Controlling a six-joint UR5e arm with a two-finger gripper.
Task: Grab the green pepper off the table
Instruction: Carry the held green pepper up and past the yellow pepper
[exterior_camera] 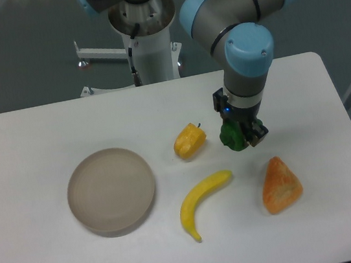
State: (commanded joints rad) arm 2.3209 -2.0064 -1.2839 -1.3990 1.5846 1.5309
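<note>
- The white tabletop fills most of the frame, its rounded far-right corner in the upper right against a dark grey floor.
- The UR5e arm, grey with light-blue joint caps, comes down from the top centre of the frame; its base column stands behind the tabletop's far edge at upper centre.
- A round, shallow, beige plate lies at lower left of centre, flat on the tabletop.
- A yellow banana lies at lower centre, curved, its upper tip pointing right.
- An orange, roughly triangular pastry-like item lies at lower right, just below the gripper.
- A yellow-orange pepper sits at centre, left of the gripper and apart from it.
- The gripper, black with a small blue light, points downward right of centre; its 2 fingers pinch the green pepper.
- The green pepper, dark and glossy, is clamped between the fingers right of the yellow-orange pepper and above the pastry-like item; whether it is clear of the tabletop I cannot tell for certain.
</note>
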